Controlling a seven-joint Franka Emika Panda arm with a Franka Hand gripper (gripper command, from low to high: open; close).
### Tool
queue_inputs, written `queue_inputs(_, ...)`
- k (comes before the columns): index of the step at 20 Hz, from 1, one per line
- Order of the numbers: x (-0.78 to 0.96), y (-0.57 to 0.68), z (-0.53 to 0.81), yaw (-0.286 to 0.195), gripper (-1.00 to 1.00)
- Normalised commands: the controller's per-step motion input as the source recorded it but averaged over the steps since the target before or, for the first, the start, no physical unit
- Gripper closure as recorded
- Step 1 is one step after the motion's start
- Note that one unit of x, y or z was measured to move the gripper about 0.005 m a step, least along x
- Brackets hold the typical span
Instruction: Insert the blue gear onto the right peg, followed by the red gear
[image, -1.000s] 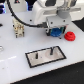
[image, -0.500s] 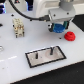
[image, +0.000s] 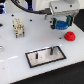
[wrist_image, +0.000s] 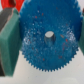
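My gripper (image: 62, 23) is shut on the blue gear (image: 63, 24) and holds it above the table at the exterior view's right. In the wrist view the blue gear (wrist_image: 48, 37) fills most of the picture, its grey hub in the middle, with my fingers (wrist_image: 9, 35) at its sides. The red gear (image: 69, 36) lies on the white table just in front of the gripper. The white black-bordered plate (image: 42, 56) lies nearer the front, with the right peg (image: 50, 50) standing on it and a shorter stub (image: 36, 56) beside it.
A beige block-like object (image: 19, 27) stands at the exterior view's left. The table's front edge (image: 45, 75) runs just beyond the plate, with dark floor below it.
The gripper has risen a little with the blue gear in it. The red gear and the plate have not moved.
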Motion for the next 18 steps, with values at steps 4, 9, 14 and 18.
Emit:
queue_inputs(4,0.76,-0.26,0.32,0.0,1.0)
queue_inputs(9,0.81,-0.22,0.21,0.0,1.0)
queue_inputs(14,0.78,-0.27,0.17,0.0,1.0)
queue_inputs(18,0.67,-0.27,0.13,0.0,1.0)
